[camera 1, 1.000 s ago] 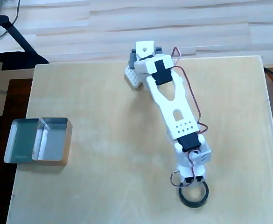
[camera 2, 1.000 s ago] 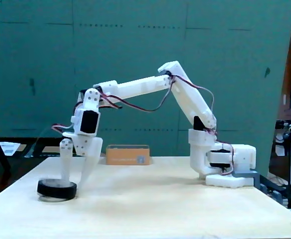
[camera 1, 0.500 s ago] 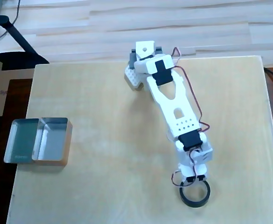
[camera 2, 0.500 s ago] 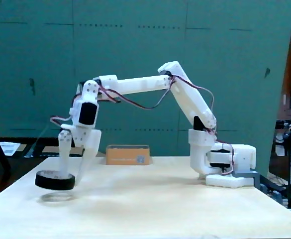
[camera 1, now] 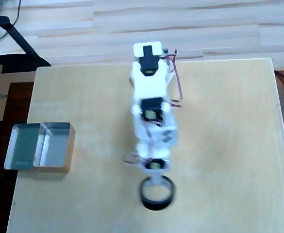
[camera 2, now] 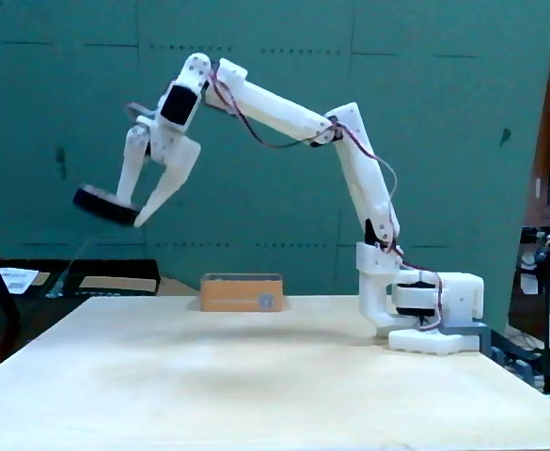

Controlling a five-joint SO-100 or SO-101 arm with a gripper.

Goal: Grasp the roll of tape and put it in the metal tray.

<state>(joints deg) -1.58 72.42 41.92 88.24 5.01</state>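
Observation:
The roll of tape [camera 1: 157,193] is a black ring; it hangs high above the table, tilted, in the fixed view [camera 2: 105,205]. My gripper [camera 1: 155,182] is shut on the ring's near rim, its white fingers [camera 2: 165,193] pointing down and left [camera 2: 133,210]. The metal tray [camera 1: 56,167], a shiny two-compartment steel box, sits at the table's left edge in the overhead view, far left of the gripper. Nothing lies in the tray's compartments.
The arm's white base [camera 2: 434,319] stands at the table's back edge. The tray's tan side shows at the table's far edge in the fixed view. A dark stand [camera 1: 15,36] reaches in at the upper left.
The arm has lifted the tape from just above the table to high in the air and swung it left in the overhead view, toward the table's middle.

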